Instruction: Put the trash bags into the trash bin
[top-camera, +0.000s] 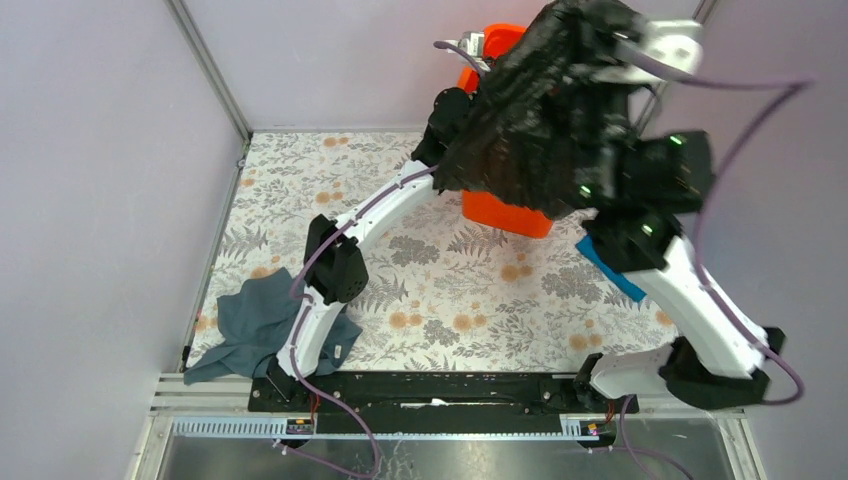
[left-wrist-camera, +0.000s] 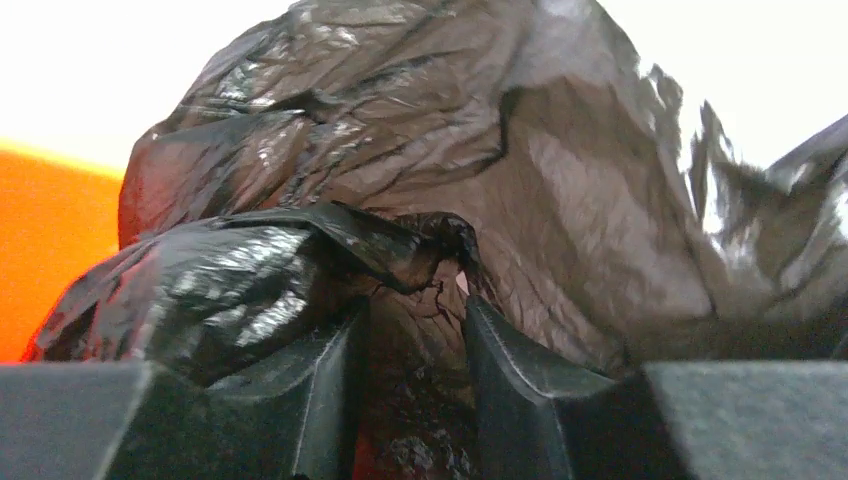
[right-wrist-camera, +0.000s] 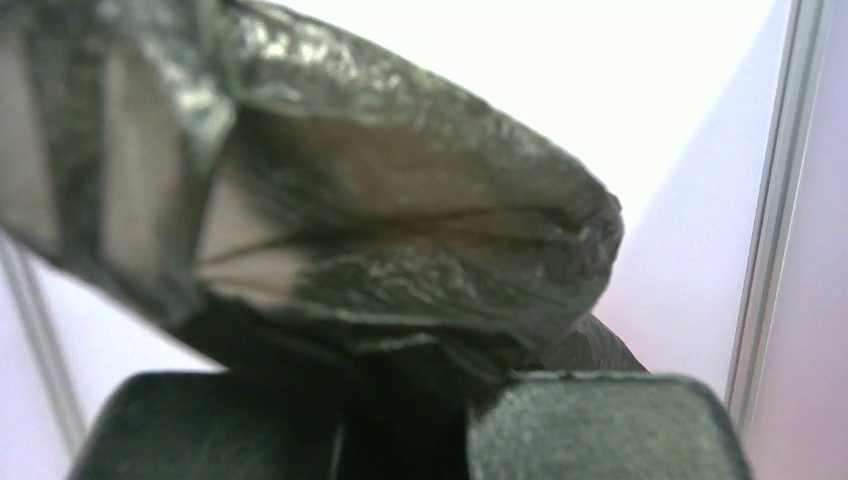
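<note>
The black crinkly trash bag (top-camera: 540, 120) hangs bunched over the top of the orange trash bin (top-camera: 505, 212) at the back of the table, hiding most of the bin's rim. In the left wrist view the left gripper (left-wrist-camera: 415, 315) stands open. Its fingers (left-wrist-camera: 505, 350) are apart, with bag film (left-wrist-camera: 560, 180) loose in the gap and a fold just above the tips. The bin's orange wall (left-wrist-camera: 50, 260) shows at the left there. The right gripper (right-wrist-camera: 400, 405), raised high over the bin, is shut on a bunch of the bag (right-wrist-camera: 400, 230).
A grey-blue cloth (top-camera: 255, 325) lies crumpled at the front left beside the left arm's base. A bright blue cloth (top-camera: 610, 268) lies under the right arm. The floral table cover (top-camera: 450, 290) is bounded by lilac walls and a metal post (top-camera: 215, 75).
</note>
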